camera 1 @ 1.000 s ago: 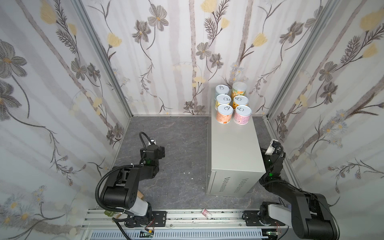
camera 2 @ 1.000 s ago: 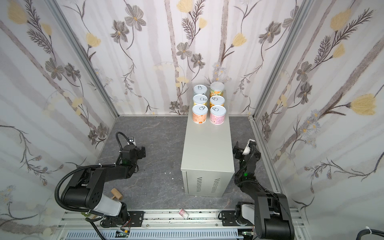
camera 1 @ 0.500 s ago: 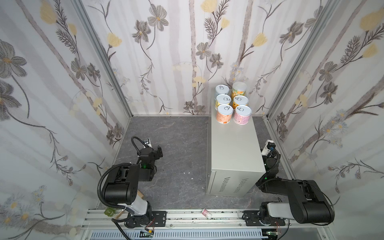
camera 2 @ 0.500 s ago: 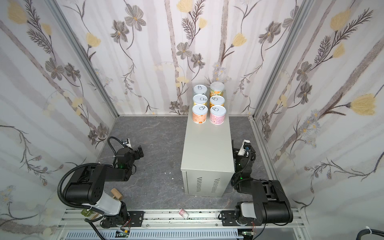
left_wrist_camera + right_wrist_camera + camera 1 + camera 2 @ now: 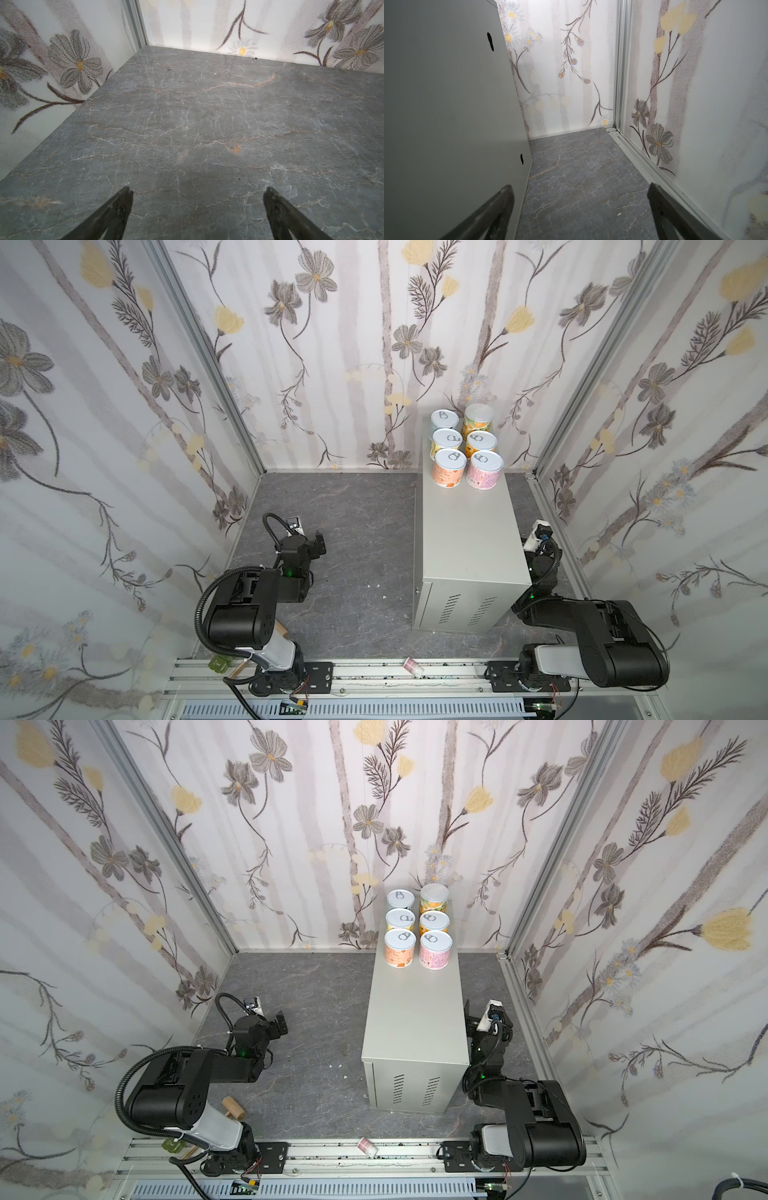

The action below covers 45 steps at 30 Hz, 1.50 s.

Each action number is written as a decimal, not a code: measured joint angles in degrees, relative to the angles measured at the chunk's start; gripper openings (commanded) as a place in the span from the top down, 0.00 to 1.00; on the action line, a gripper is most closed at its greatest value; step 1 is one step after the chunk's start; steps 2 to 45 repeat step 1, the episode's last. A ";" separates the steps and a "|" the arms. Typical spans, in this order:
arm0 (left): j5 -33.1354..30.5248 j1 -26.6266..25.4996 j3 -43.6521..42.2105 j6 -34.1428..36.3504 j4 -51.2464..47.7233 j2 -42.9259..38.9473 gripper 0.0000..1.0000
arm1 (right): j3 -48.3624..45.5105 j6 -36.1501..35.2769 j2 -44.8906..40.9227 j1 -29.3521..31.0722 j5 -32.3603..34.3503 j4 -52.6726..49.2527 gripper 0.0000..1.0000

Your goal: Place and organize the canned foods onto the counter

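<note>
Several canned foods stand upright in two neat columns at the far end of the counter's top, in both top views. The nearest pair are a peach can (image 5: 449,467) (image 5: 400,947) and a pink can (image 5: 484,469) (image 5: 435,949). The counter (image 5: 461,539) (image 5: 415,1019) is a light grey metal cabinet; its side wall (image 5: 446,104) fills part of the right wrist view. My left gripper (image 5: 311,537) (image 5: 275,1021) (image 5: 198,190) hangs open and empty low over the stone floor, left of the counter. My right gripper (image 5: 537,537) (image 5: 484,1017) (image 5: 579,187) is open and empty in the narrow gap between counter and right wall.
Flowered walls close in the floor on three sides. A metal rail (image 5: 374,676) runs along the near edge with a small pink-white item (image 5: 412,666) on it. A wooden block (image 5: 232,1106) and a green block (image 5: 219,664) lie by the left arm's base.
Both arms have shifted only slightly, most of it in the first half second. The grippers stayed open. The cans have not moved.
</note>
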 measured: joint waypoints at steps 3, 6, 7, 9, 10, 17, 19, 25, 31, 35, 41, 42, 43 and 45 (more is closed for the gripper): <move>0.00 0.00 0.00 0.00 0.00 0.00 0.00 | 0.00 0.00 0.00 0.00 0.00 0.00 0.00; 0.00 0.00 0.00 0.00 0.00 0.00 0.00 | 0.00 0.00 0.00 0.00 0.00 0.00 0.00; 0.00 0.00 0.00 0.00 0.00 0.00 0.00 | 0.00 0.00 0.00 0.00 0.00 0.00 0.00; 0.00 0.00 0.00 0.00 0.00 0.00 0.00 | 0.00 0.00 0.00 0.00 0.00 0.00 0.00; 0.00 0.00 0.00 0.00 0.00 0.00 0.00 | 0.00 0.00 0.00 0.00 0.00 0.00 0.00; 0.00 0.00 0.00 0.00 0.00 0.00 0.00 | 0.00 0.00 0.00 0.00 0.00 0.00 0.00; 0.00 0.00 0.00 0.00 0.00 0.00 0.00 | 0.00 0.00 0.00 0.00 0.00 0.00 0.00; 0.00 0.00 0.00 0.00 0.00 0.00 0.00 | 0.00 0.00 0.00 0.00 0.00 0.00 0.00; 0.00 0.00 0.00 0.00 0.00 0.00 0.00 | 0.00 0.00 0.00 0.00 0.00 0.00 0.00; 0.00 0.00 0.00 0.00 0.00 0.00 0.00 | 0.00 0.00 0.00 0.00 0.00 0.00 0.00; 0.00 0.00 0.00 0.00 0.00 0.00 0.00 | 0.00 0.00 0.00 0.00 0.00 0.00 0.00; 0.00 0.00 0.00 0.00 0.00 0.00 0.00 | 0.00 0.00 0.00 0.00 0.00 0.00 0.00; 0.00 0.00 0.00 0.00 0.00 0.00 0.00 | 0.00 0.00 0.00 0.00 0.00 0.00 0.00; 0.00 0.00 0.00 0.00 0.00 0.00 0.00 | 0.00 0.00 0.00 0.00 0.00 0.00 0.00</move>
